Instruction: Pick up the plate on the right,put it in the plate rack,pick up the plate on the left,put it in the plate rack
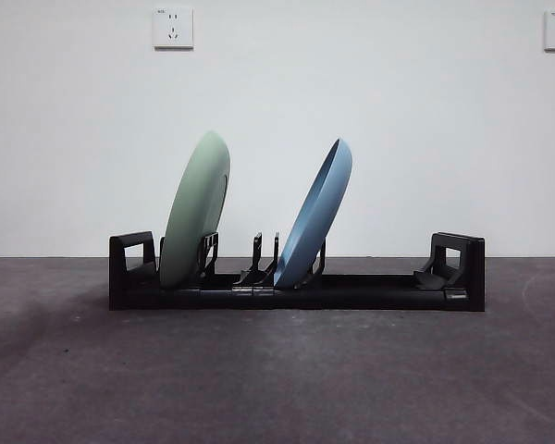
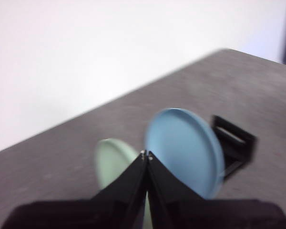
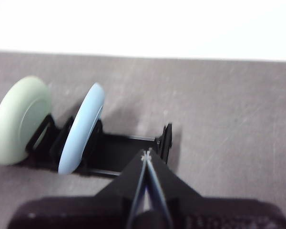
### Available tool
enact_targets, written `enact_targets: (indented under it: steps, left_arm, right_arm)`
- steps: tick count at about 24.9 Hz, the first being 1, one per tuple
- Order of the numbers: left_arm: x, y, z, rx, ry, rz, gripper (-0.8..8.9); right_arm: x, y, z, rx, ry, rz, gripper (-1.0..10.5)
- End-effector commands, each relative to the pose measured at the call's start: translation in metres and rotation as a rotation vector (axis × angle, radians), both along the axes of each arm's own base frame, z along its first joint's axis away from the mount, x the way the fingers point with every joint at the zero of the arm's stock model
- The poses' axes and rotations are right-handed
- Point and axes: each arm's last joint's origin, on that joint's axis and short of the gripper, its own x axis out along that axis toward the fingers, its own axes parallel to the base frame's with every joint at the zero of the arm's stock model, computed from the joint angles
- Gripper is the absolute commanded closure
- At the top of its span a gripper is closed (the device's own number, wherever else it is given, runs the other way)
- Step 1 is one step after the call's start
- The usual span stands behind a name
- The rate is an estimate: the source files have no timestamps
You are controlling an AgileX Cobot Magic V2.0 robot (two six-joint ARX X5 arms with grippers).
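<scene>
Standing tilted in the plate rack (image 1: 370,294): green plate (image 1: 196,209), blue plate (image 1: 316,211).

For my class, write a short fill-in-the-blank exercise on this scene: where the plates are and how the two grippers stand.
1. The green plate and the blue plate both stand on edge in the black plate ____.
2. In the front view, both plates lean toward the ____.
3. The left gripper and the right gripper both have their jaws ____ and hold nothing.
4. In the front view, the slots at the right end of the plate rack hold ____ plate.

Missing words: rack; right; shut; no
</scene>
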Motion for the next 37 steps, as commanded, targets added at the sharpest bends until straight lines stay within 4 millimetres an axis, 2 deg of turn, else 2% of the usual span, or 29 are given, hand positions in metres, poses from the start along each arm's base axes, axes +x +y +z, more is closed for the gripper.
enact_targets:
  steps: [1,5,8,11,14,29,32,37]
  left_arm:
    - [-0.015,0.022,-0.022,0.003,-0.001,0.067,8.21]
    - [-0.050,0.045,-0.070,-0.075,-0.022,0.134,8.21]
    - [-0.068,0.053,-0.080,-0.099,-0.064,0.171,8.21]
    - [-0.077,0.058,-0.082,-0.094,-0.057,0.179,8.16]
    - [-0.080,0.059,-0.086,-0.073,-0.018,0.181,8.16]
    - [-0.073,0.055,-0.109,0.040,0.205,0.179,8.16]
    - [-0.079,0.062,-0.106,0.083,0.152,0.211,8.16]
    - [-0.085,0.074,-0.107,-0.017,-0.017,0.261,8.16]
  right_arm:
    - [-0.010,-0.002,-0.025,0.039,-0.015,-0.018,9.6]
    - [-0.034,-0.011,-0.065,0.022,-0.040,-0.116,9.6]
    - [-0.042,-0.013,-0.069,0.036,-0.049,-0.120,9.6]
    - [-0.043,-0.013,-0.069,0.121,-0.037,-0.151,9.6]
    - [-0.043,-0.013,-0.069,0.179,-0.026,-0.165,9.5]
    - [-0.042,-0.016,-0.069,0.151,-0.042,-0.246,9.5]
    - [-0.043,-0.016,-0.069,0.151,-0.041,-0.244,9.5]
    - [-0.043,-0.016,-0.069,0.152,-0.041,-0.242,9.5]
